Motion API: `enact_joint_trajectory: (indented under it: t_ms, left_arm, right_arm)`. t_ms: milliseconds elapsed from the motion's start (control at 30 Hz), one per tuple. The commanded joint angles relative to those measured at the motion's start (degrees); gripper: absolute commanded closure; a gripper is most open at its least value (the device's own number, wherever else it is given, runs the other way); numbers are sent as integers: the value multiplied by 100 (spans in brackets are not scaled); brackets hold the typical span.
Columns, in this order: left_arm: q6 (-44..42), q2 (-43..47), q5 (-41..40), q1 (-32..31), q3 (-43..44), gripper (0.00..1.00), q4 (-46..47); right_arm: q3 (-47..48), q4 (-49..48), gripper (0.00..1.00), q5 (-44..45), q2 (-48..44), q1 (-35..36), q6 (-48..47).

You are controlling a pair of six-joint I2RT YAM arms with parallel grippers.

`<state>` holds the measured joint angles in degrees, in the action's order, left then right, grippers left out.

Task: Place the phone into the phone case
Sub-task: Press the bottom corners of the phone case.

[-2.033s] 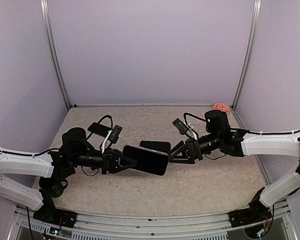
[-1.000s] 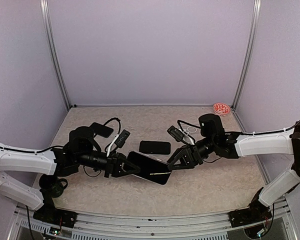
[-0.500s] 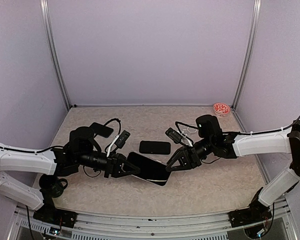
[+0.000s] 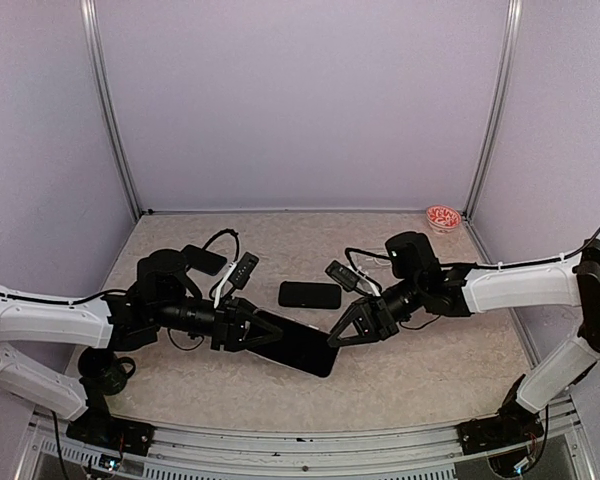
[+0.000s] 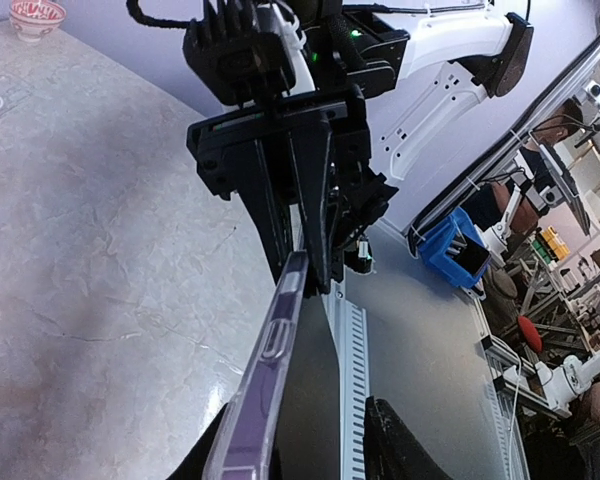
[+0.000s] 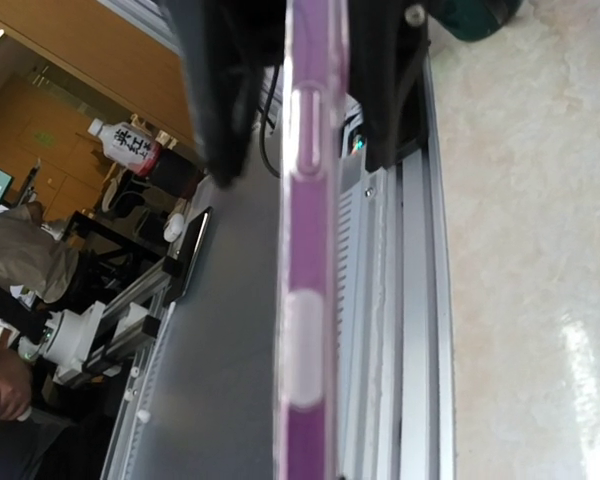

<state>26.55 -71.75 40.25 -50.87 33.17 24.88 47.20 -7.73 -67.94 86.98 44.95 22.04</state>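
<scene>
You are holding the phone case (image 4: 305,345) off the desk (image 4: 430,365) between the two arms, tilted, with its near corner dipping toward the front edge. The left jaws are opening at its left end and the right jaws are clamping its right end. In the left wrist view the right jaws are sitting tight on either side of the case's far end, while the left grip is loosening. Both wrist views are looking along the translucent purple rim (image 5: 265,400) with its moulded button bumps (image 6: 305,360).

A dark slab (image 4: 310,295) is lying flat on the desk just behind the raised case, touching neither arm. I am taking it for another phone, though from above it could also be another cover. A small red bowl (image 4: 442,216) is sitting in the far right corner, well apart.

The case is gripped and lifted, and the phone is already in it. The case's upper face is looking glossy black from overhead, so I am taking that for the phone's screen. What is remaining is pressing the rim around the phone.
</scene>
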Motion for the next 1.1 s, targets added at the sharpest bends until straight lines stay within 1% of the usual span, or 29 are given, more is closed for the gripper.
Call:
enact_joint_trajectory:
  t_ms: [0,167,233,267,367,433,533,667,700,767,900,933,1000,1067]
  left_arm:
    - [-34,-13,-50,-10,124,60,293]
    - [-1,-48,8,-10,112,59,341]
    - [0,-54,30,-10,111,61,342]
    - [0,-58,35,-10,107,63,342]
    - [17,-59,26,-10,78,76,373]
    - [39,-59,17,-10,52,82,399]
    - [90,-57,18,-10,3,88,488]
    - [131,-80,-16,-10,-29,100,577]
    - [139,-80,-52,-10,-36,100,582]
    - [147,-98,-112,-10,-47,100,619]
    - [158,-107,-201,-8,-60,100,688]
    - [158,-104,-228,-2,-64,100,691]
    - [164,-88,-284,22,-84,100,724]
    - [203,-40,-344,73,-139,100,793]
  right_arm:
    - [222,-70,100,26,-22,46,42]
    - [250,-98,100,178,-88,45,76]
    - [266,-99,100,259,-119,48,85]
    - [271,-98,100,286,-138,38,93]
    - [311,-93,100,370,-179,41,104]
    - [324,-97,100,414,-198,45,102]
    - [317,-93,100,439,-201,32,106]
    - [306,-80,100,481,-175,10,98]
    - [303,-85,100,490,-165,-5,111]
    - [284,-95,93,501,-155,-25,137]
    - [252,-162,66,535,-191,-64,249]
    - [222,-202,60,544,-223,-79,279]
    - [159,-298,53,533,-306,-95,342]
    - [90,-357,48,547,-382,-113,385]
